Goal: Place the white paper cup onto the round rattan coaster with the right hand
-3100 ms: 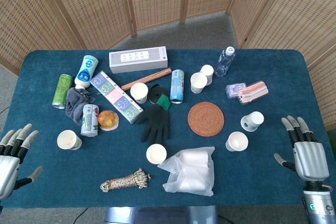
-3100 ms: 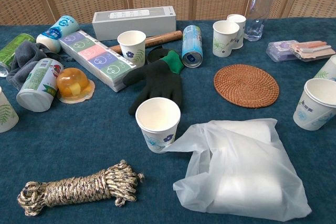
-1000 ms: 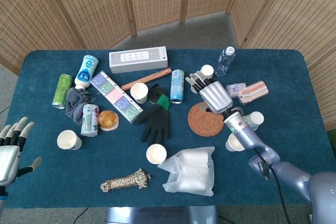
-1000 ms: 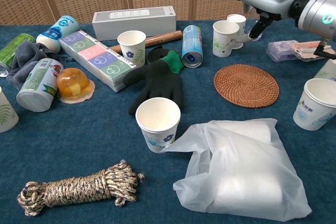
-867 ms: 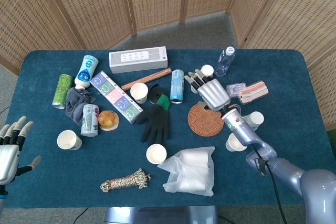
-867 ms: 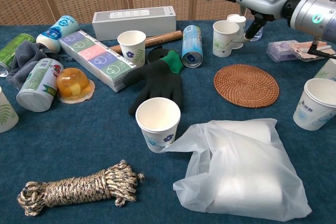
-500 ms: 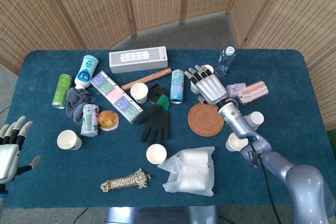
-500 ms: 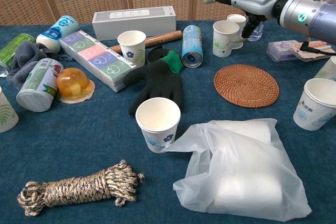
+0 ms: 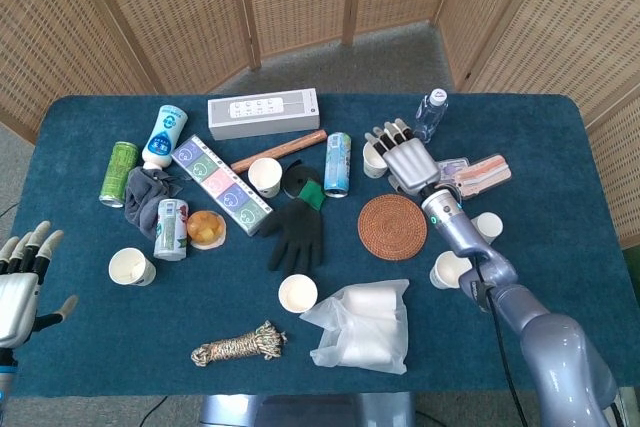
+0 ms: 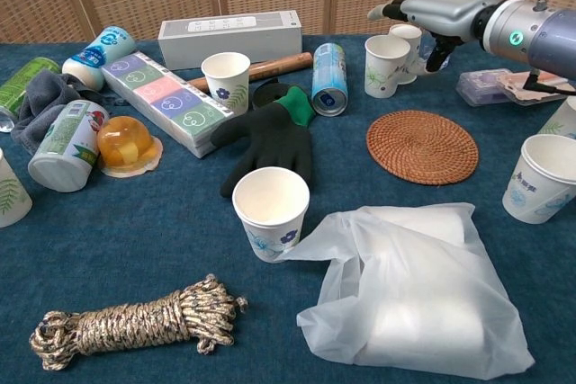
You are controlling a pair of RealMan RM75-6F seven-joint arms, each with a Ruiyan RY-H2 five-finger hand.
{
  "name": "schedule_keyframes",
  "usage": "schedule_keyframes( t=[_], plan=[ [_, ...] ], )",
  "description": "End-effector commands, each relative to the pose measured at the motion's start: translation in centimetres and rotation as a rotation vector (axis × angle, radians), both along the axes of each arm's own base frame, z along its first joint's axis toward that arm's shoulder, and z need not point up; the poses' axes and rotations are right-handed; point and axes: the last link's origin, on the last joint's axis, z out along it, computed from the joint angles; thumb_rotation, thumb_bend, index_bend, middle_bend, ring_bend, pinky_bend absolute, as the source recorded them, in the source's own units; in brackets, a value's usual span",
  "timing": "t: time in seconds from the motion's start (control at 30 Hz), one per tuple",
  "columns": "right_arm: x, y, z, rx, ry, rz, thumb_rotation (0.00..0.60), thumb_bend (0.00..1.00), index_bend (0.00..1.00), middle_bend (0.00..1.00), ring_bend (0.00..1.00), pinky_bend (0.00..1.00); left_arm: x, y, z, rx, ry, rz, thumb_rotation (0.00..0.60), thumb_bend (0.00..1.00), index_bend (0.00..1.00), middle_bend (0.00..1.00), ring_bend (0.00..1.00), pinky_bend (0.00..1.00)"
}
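The round rattan coaster [image 9: 392, 227] [image 10: 421, 147] lies flat right of centre with nothing on it. Just behind it stand two white paper cups, the nearer one [image 9: 374, 159] [image 10: 387, 65] and another [image 10: 407, 41] close behind. My right hand [image 9: 406, 159] [image 10: 445, 3] hovers over the pair, palm down, fingers spread, holding nothing. My left hand [image 9: 22, 282] hovers open above the table's near left edge, seen only in the head view.
More paper cups stand around [image 9: 298, 293] [image 9: 265, 176] [image 9: 452, 269] [image 9: 487, 228] [image 9: 132, 267]. A water bottle [image 9: 430, 115] stands behind my right hand and a blue can [image 9: 338, 163] lies left of it. A black glove [image 9: 297, 229] and a plastic bag [image 9: 362, 325] lie nearby.
My right hand came in from the table's right edge, passed over the coaster and has moved back and slightly right to the two cups. The left hand has barely shifted.
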Motion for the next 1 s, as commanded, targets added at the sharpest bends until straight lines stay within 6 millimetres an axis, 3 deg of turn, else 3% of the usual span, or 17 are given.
schedule_keyframes(
  t=[0.03, 0.67, 0.87, 1.0],
  plan=[
    [-0.3, 0.0, -0.5, 0.01, 0.017, -0.01, 0.6, 0.39, 0.0, 0.0, 0.0, 0.14, -0.1, 0.0, 0.0, 0.0, 0.001, 0.003, 0.6, 0.29, 0.06, 0.0, 0.0, 0.0],
    [-0.2, -0.1, -2.1, -0.062, 0.084, 0.002, 0.6, 0.38, 0.0, 0.0, 0.03, 0.23, -0.5, 0.3, -0.2, -0.003, 0.005, 0.017, 0.6, 0.29, 0.06, 0.0, 0.0, 0.0],
    [-0.2, 0.2, -2.4, -0.079, 0.089, 0.01, 0.6, 0.39, 0.06, 0.17, 0.17, 0.27, -0.5, 0.3, -0.1, -0.003, 0.005, 0.019, 0.6, 0.29, 0.06, 0.0, 0.0, 0.0],
    [-0.4, 0.1, -2.7, -0.071, 0.101, -0.005, 0.6, 0.4, 0.07, 0.2, 0.2, 0.27, -0.6, 0.4, -0.2, -0.008, 0.005, 0.02, 0.6, 0.29, 0.06, 0.0, 0.0, 0.0]
  ],
)
